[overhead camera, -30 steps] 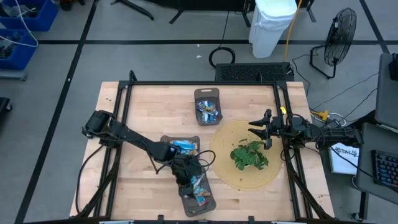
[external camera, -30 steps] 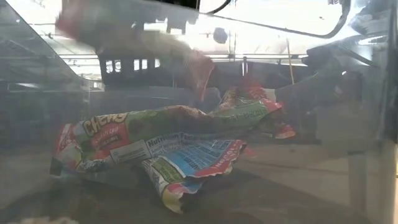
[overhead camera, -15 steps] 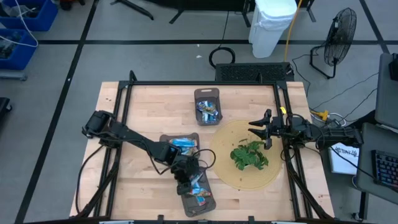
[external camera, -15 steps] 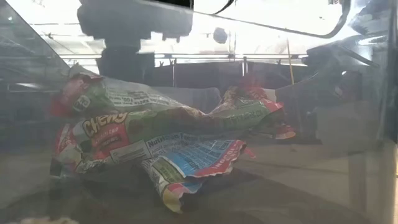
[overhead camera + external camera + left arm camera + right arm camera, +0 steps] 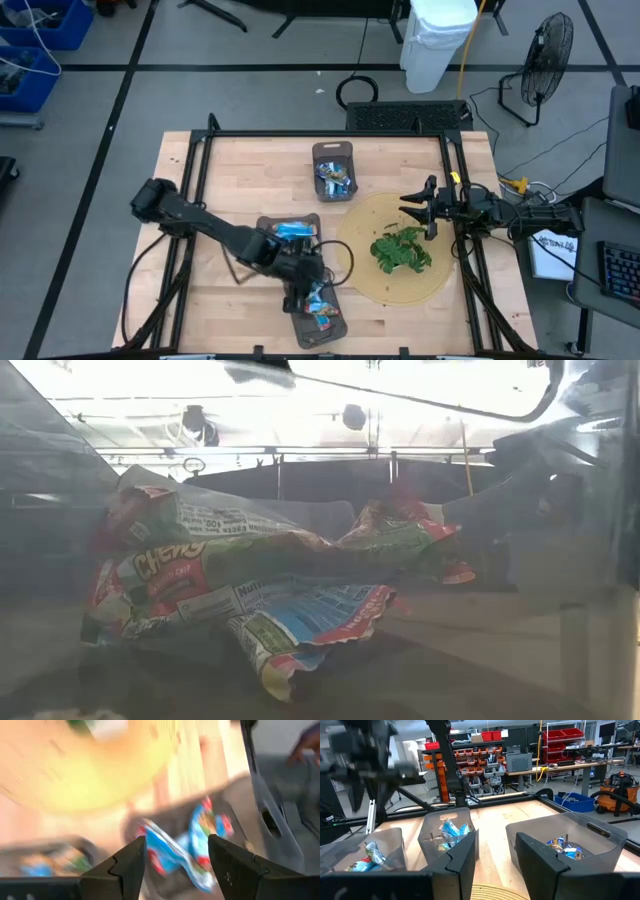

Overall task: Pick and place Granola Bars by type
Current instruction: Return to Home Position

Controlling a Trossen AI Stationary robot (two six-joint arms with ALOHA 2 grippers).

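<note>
Granola bars in shiny wrappers lie in three grey trays: the near tray (image 5: 330,327), the middle tray (image 5: 265,228) and the far tray (image 5: 334,150). Blue-and-white bars (image 5: 200,835) lie in the near tray, right under my left gripper (image 5: 177,845), which is open and holds nothing. In the low view a heap of crumpled bars (image 5: 250,600) rests on that tray's floor, with one bar (image 5: 170,515) lying on top at its left. My right gripper (image 5: 418,210) waits, open, over the round mat (image 5: 360,215), facing the trays.
A green leafy plant (image 5: 402,250) lies on the round mat, right of the trays. A black frame (image 5: 205,150) borders the wooden table. Bare wood (image 5: 250,175) lies left of the far tray. The right wrist view shows the three trays (image 5: 450,830) side by side.
My left gripper had already let go of a bar over the near tray. The bar now lies on top of the heap at its left. The gripper then rose out of the low view. My right arm kept still.
</note>
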